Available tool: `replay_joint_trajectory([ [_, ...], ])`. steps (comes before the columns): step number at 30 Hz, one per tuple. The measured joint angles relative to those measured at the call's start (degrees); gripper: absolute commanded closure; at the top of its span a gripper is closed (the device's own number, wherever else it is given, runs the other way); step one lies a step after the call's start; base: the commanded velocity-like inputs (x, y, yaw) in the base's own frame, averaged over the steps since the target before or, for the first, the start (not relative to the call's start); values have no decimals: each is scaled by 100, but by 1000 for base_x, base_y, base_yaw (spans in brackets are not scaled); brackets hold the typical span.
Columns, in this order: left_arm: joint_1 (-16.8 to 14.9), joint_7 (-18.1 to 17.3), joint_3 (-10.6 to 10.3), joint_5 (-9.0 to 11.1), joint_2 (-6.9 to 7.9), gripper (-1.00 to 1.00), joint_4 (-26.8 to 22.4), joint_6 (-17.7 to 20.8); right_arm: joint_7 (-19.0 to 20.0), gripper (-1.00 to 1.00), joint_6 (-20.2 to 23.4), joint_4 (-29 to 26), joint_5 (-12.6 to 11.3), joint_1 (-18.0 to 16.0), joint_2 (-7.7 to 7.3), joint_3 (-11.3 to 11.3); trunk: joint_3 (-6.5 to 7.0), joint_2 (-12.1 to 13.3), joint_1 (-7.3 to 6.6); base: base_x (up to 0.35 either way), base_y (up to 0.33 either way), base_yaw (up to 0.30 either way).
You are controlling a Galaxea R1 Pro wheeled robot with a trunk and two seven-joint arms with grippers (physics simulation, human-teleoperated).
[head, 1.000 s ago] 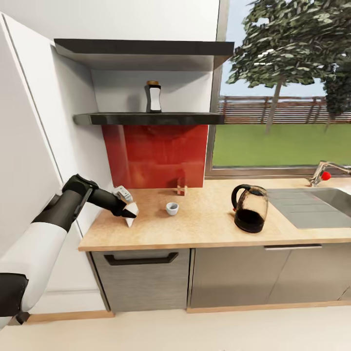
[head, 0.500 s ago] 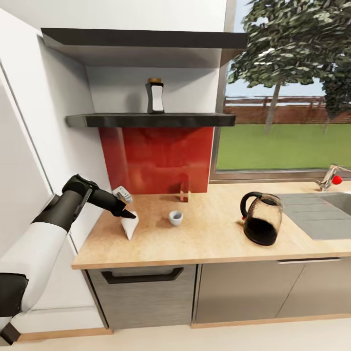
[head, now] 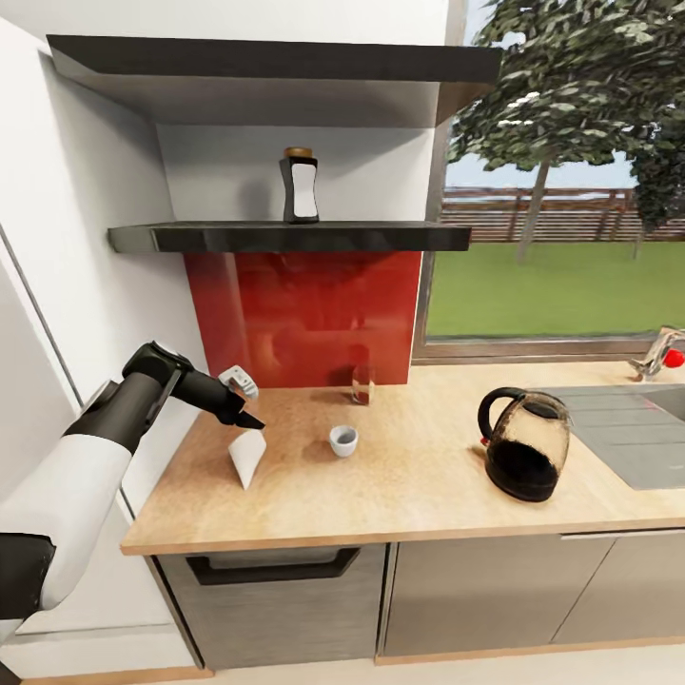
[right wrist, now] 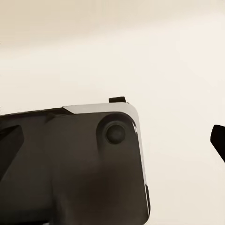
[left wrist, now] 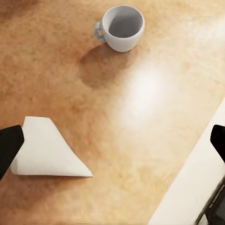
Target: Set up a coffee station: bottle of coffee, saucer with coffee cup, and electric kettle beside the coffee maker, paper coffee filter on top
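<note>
While the left gripper (head: 249, 419) hangs over the countertop (head: 419, 476) near its left end, its fingers are spread wide, one fingertip (left wrist: 9, 145) above the edge of the paper coffee filter (left wrist: 47, 157); the filter (head: 245, 459) lies flat on the wood, not gripped. Coffee cup (head: 343, 440) sits upright well right of the filter, empty, handle side toward the wall. Electric kettle (head: 528, 457) stands further right, near the sink (head: 628, 438). Bottle of coffee (head: 300, 185) is upright on the kitchen shelf (head: 285, 236) above the red backsplash (head: 304, 314). Right gripper (right wrist: 112, 136): tips at frame edges, wide apart, over a dark robot part
</note>
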Motion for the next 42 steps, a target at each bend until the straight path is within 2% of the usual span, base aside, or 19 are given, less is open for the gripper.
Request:
replay_joint_trajectory([
  [2, 28, 0, 11, -150, 1, -100, 6, 0, 0, -100, 0, 3, 0, 0, 0, 2, 0, 0, -2, 256, 61, 0],
  [6, 69, -1, 20, -271, 35, -100, 13, 0, 0, -100, 0, 3, 0, 0, 0, 3, 0, 0, -3, 309, 91, 0],
  [18, 381, 0, 1, -287, 77, -100, 16, -9, 0, -100, 0, 4, 7, 0, 0, 3, 0, 0, -1, 155, 25, 0],
  [22, 456, -7, -6, -289, 71, -100, 21, -173, 0, -100, 0, 35, 5, 0, 0, 4, 0, 1, 0, 186, 66, 0],
  [29, 676, -34, -6, -279, 71, -100, 25, -214, -1, -100, 0, 39, 6, 0, 0, 4, 0, 1, 1, 47, 9, 0],
  [42, 749, -76, 2, -249, 46, -100, 37, -247, -1, -100, 0, 39, 8, 0, 0, 4, 0, 1, 0, 113, 0, 0],
])
